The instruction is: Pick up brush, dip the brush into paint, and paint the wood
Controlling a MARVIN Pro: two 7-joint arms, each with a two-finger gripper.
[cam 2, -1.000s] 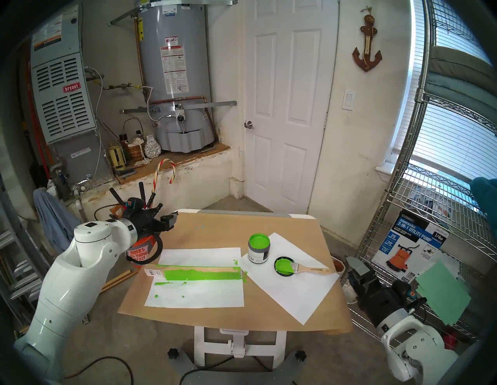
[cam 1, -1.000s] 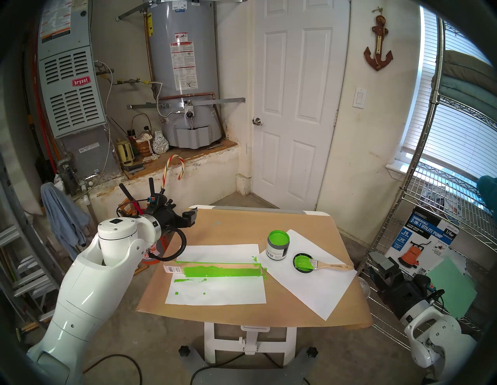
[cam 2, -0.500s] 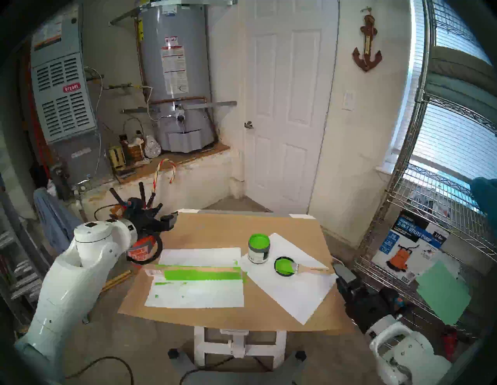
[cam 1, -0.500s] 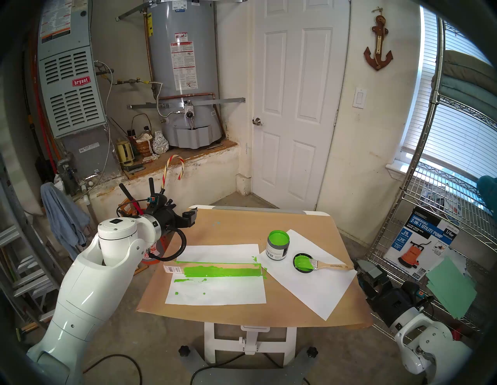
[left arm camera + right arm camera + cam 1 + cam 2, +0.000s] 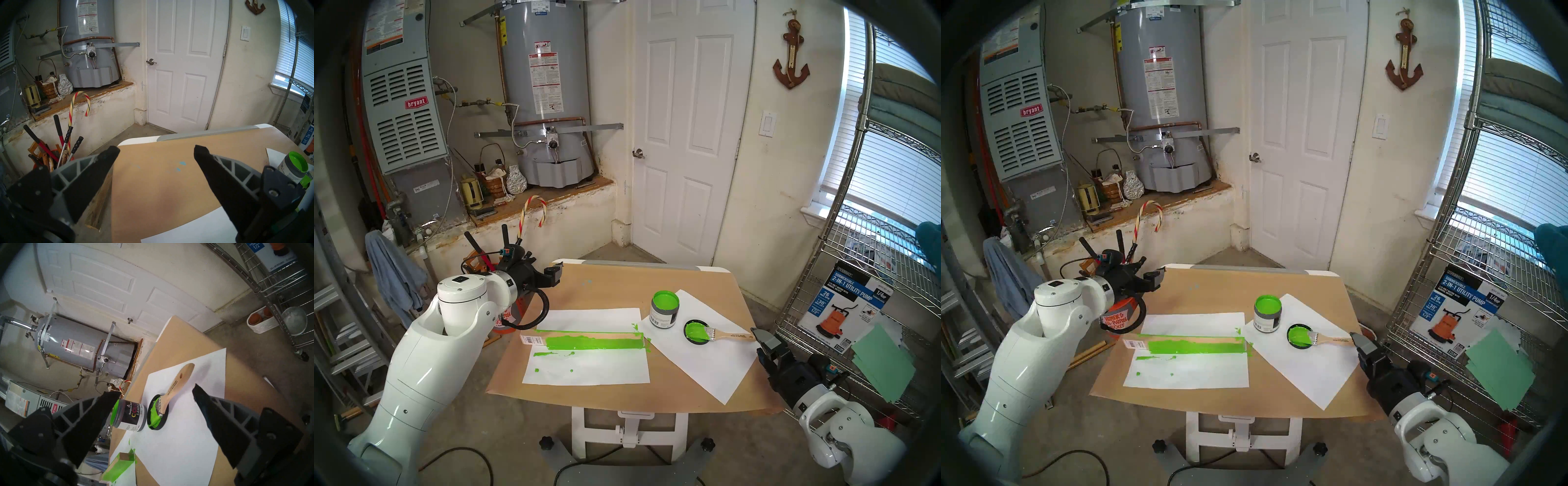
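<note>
A small flat paintbrush with a pale wooden handle, silver ferrule and green-coated bristles (image 5: 726, 335) is seen lying near the right edge of the tabletop, its bristles resting on a round black lid filled with green paint (image 5: 697, 331) and its handle pointing toward that edge. Just beside the lid, farther from the robot, a squat cylindrical jar of glossy lime-green paint with a grey-and-white label (image 5: 664, 309) is set upright and uncovered. Both are carried by a tilted white paper sheet (image 5: 714, 368) laid over the brown-paper-covered tabletop (image 5: 619, 285).

The long narrow pale wooden strip with a white barcode sticker at its left end (image 5: 585, 340) is placed across the middle of the tabletop on top of one more white paper sheet (image 5: 585, 370) smeared green. Most of its top face is already coated; a bare band along the far edge and the stickered end are left unpainted.

The right gripper (image 5: 763, 341) is held at the right edge of the tabletop, close to the tip of the brush handle, with its jaws spread wide and nothing between them; in the right wrist view the handle is framed between the fingers. The left gripper (image 5: 157, 150) is kept above the far left corner, its jaws likewise spread and empty.

The brush is judged not yet picked up, so grasping, dipping and covering the remaining bare wood are all left to be done.
</note>
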